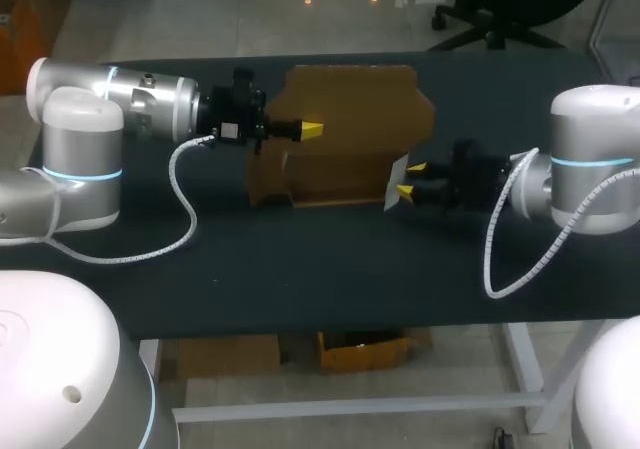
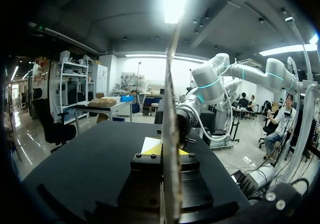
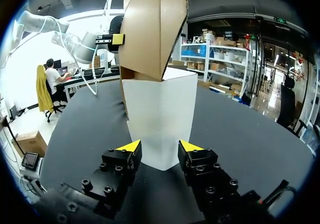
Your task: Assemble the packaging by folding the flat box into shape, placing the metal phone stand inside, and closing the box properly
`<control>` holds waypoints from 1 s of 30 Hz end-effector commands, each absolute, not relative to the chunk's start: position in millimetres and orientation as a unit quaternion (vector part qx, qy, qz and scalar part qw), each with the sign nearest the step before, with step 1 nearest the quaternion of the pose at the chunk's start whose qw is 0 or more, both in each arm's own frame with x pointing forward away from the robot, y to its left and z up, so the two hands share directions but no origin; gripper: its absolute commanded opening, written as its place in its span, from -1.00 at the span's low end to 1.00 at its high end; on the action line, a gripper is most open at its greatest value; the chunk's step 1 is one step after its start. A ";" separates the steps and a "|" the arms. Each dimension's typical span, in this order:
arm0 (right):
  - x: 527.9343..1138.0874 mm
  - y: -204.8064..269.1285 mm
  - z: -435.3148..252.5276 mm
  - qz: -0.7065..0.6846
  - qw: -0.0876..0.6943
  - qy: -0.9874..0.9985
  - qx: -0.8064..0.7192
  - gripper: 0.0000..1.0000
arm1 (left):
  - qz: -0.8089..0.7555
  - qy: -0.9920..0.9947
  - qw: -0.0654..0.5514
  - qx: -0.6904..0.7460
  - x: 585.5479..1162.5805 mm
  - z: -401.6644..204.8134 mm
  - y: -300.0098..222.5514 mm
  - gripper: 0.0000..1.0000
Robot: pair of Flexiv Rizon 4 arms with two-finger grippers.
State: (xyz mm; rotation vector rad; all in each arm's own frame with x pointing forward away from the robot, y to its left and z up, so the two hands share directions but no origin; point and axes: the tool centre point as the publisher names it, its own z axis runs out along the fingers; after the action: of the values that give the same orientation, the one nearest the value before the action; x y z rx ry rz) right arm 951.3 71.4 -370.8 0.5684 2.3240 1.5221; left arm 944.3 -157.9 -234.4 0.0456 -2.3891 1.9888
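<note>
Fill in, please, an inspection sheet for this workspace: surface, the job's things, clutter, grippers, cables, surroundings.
Surface: dark table, carrying the box at its middle.
Job's things: cardboard box partly folded, with a white flap at its right end; metal phone stand not seen.
Clutter: nothing seen.
Grippers: left gripper shut on an upright panel of the cardboard box; right gripper open, the white flap just ahead of its fingers.
Cables: left arm's coiled cable sags onto the table; right arm's coiled cable loops down to it too.
Surroundings: nothing seen reaching over the table.
</note>
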 end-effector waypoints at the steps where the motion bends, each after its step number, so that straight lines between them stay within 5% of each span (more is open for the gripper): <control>1: 950.4 74.6 -370.1 0.530 0.158 0.809 0.200 -0.11 | 0.639 -0.769 0.018 0.014 945.7 -240.3 -158.7 -1.00; 30: 956.6 83.9 -368.6 0.497 0.173 0.817 0.236 -0.11 | 0.639 -0.769 0.018 0.014 945.7 -240.3 -158.7 -1.00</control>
State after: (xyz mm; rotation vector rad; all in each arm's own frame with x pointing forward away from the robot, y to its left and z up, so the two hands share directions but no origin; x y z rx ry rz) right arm 957.3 79.5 -367.8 0.6628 2.3265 1.4187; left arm 944.5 -158.0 -234.4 0.0458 -2.3892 1.9890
